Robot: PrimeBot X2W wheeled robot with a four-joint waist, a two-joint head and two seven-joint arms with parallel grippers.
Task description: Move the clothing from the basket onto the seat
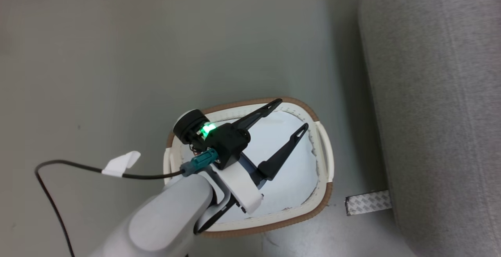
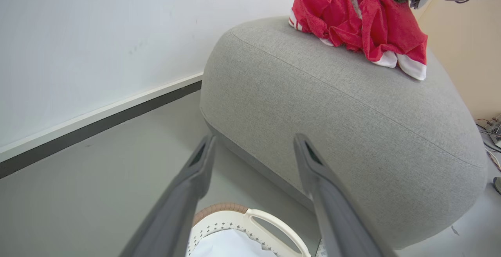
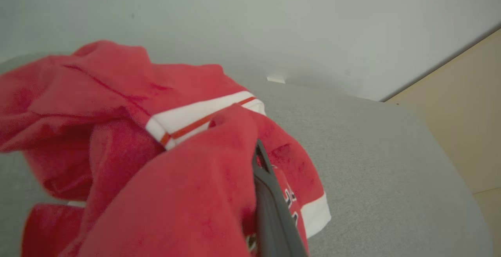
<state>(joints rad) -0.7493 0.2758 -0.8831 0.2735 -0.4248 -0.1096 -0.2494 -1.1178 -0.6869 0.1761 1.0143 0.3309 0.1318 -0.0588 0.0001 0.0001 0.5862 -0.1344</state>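
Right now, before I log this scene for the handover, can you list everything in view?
clothing: one heap, red with white trim, on top of the seat
seat: one, grey, beside the basket
basket: one, white with brown rim, on the floor
cloth: one, pale, inside the basket
tape strip: one, grey-white, on the floor by the seat
left claw: one, dark, open above the basket
right claw: one, dark, shut on the clothing

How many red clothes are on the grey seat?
2, I think: a bunched garment and a draped garment beside it, both on the seat. Folds may hide more.
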